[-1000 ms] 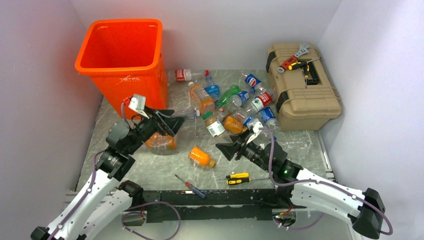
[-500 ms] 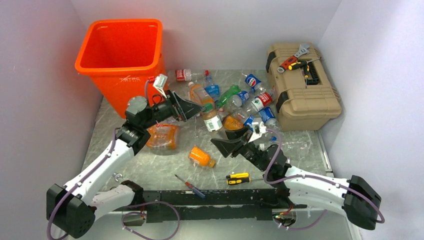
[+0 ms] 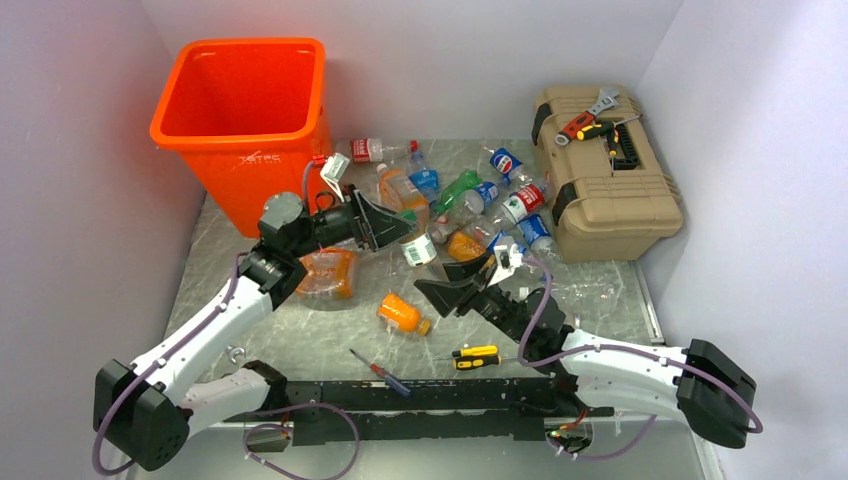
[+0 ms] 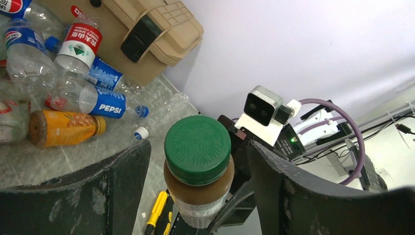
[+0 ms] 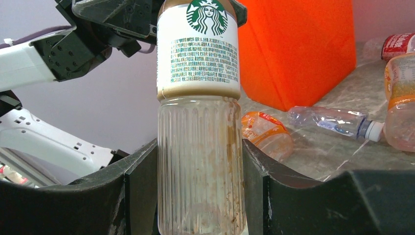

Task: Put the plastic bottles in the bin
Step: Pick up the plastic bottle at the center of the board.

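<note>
My right gripper (image 3: pixel 437 277) (image 5: pixel 198 144) is shut on the ribbed lower body of a green-capped plastic bottle (image 3: pixel 419 248) (image 5: pixel 198 73) with a white label, held above the table. My left gripper (image 3: pixel 403 228) (image 4: pixel 196 147) straddles that bottle's green cap (image 4: pixel 197 142). Its jaws stand open, with a gap on each side of the cap. The orange bin (image 3: pixel 240 110) (image 5: pixel 298 49) stands at the back left. More plastic bottles (image 3: pixel 480 195) (image 4: pixel 73 49) lie in a pile at the table's middle and back.
A tan toolbox (image 3: pixel 610 180) with tools on top stands at the right. An orange bottle (image 3: pixel 402 312) and a crushed orange one (image 3: pixel 325 272) lie near the front. Three screwdrivers (image 3: pixel 475 357) (image 3: pixel 380 373) rest by the near edge.
My left arm swung right from beside the bin to the held bottle's cap, and its jaws narrowed. My right gripper shifted slightly left with the bottle.
</note>
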Robot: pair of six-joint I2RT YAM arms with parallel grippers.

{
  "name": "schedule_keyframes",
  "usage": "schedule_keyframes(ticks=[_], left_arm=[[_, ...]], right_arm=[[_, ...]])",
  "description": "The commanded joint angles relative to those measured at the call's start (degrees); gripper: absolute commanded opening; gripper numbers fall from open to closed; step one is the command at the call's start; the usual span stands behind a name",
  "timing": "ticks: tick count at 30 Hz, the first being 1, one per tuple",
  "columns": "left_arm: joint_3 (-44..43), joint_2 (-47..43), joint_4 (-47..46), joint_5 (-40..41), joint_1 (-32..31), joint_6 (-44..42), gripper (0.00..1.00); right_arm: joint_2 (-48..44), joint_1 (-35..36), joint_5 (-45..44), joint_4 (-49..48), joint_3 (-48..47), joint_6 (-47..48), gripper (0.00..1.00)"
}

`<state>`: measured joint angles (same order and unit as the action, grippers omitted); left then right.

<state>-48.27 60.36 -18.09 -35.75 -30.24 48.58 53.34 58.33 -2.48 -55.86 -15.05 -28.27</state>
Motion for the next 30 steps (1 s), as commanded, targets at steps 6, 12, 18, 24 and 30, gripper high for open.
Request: schedule_keyframes(ticks=[6, 12, 18, 24, 30], left_arm=[[-2.8, 0.6, -2.7, -1.2, -1.4, -1.4, 0.44], [-3.2, 0.5, -2.1, -1.5, -1.8, -2.3, 0.02], [-11.0, -1.9, 15.2, 1.6, -1.8, -14.6, 0.0], [-29.4, -3.8, 42.8, 20.1, -1.8, -36.1, 0.0], [-39.5, -4.3, 42.7, 50.0, -1.8, -46.2, 0.0]], right_arm=[[-1.6, 0.6, -0.7, 0.2, -2.8, 1.2, 0.44], [-2.6, 0.7, 0.6, 5.8, -4.5, 1.2, 0.75], [-4.6, 0.7, 0.7, 38.9, -19.4, 3.2, 1.0], [-10.0, 0.7, -1.3, 65.2, -28.3, 7.5, 1.0], [-22.6, 0.7, -18.5, 63.4, -20.4, 3.7, 1.0]])
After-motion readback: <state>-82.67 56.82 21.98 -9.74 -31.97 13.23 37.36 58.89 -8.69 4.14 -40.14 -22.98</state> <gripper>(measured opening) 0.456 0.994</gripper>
